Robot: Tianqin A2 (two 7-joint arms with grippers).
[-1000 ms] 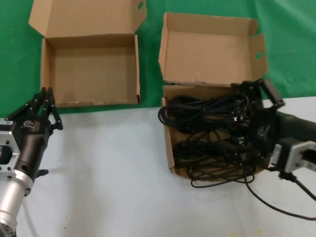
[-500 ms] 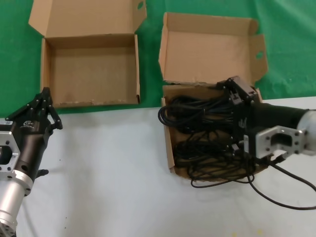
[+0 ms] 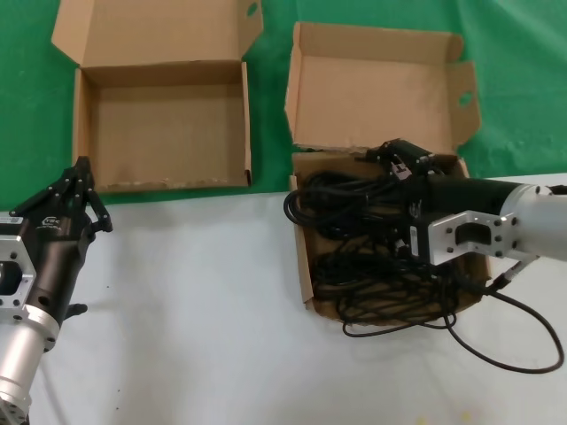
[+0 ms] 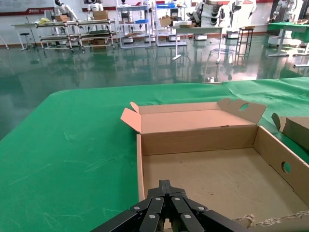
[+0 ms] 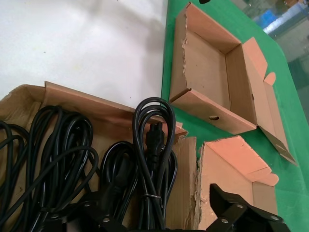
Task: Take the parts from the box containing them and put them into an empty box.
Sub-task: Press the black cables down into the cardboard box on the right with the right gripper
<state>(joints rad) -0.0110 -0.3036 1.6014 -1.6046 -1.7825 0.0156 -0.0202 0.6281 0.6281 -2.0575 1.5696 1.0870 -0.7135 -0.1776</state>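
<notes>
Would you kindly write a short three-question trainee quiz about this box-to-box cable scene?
1. True or false: the wide shallow brown cardboard box already holds a cable.
2. Which gripper is over the squarish brown cardboard box of coiled black power cables: A left, B right?
3. Fill in: the left gripper waits over the ___ tabletop.

Key: 1 false, it is empty. 2 B, the right gripper, fingers open. 3 green.

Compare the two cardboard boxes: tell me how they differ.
The empty box is wide, shallow and bare inside; the box containing them is squarish and full of the parts. The empty box lies on green cloth; the other on the white surface, with the right gripper over it. Both are brown, lids open.
</notes>
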